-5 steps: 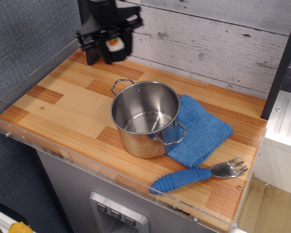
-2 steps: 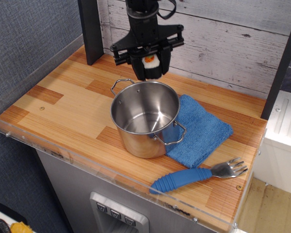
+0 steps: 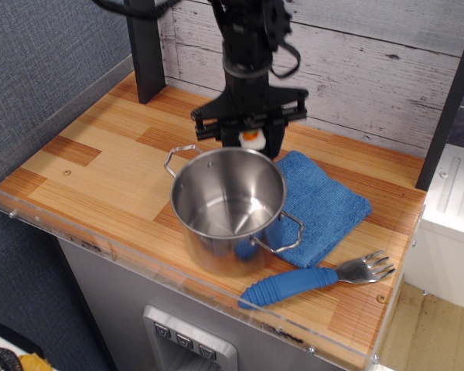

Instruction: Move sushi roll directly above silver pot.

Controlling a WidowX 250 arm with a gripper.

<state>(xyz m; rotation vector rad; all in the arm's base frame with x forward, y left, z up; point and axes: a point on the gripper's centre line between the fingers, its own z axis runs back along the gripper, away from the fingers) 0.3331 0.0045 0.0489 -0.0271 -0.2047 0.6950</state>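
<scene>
The silver pot (image 3: 226, 209) stands on the wooden table, partly on a blue cloth, open and empty inside. My gripper (image 3: 251, 137) is low, right at the pot's far rim, and is shut on the sushi roll (image 3: 252, 138). Only the roll's white face with its orange centre shows between the black fingers. The roll is just behind the pot's back edge. The pot's rim hides the lower part of the gripper.
A blue cloth (image 3: 325, 209) lies under and right of the pot. A blue-handled fork (image 3: 317, 280) lies near the front right edge. A dark post (image 3: 143, 50) stands at the back left. A clear plastic rim (image 3: 100, 247) runs along the table front.
The gripper carried the sushi roll from the back left to the right and down, to the pot's far rim. The pot shifted slightly toward the front left.
</scene>
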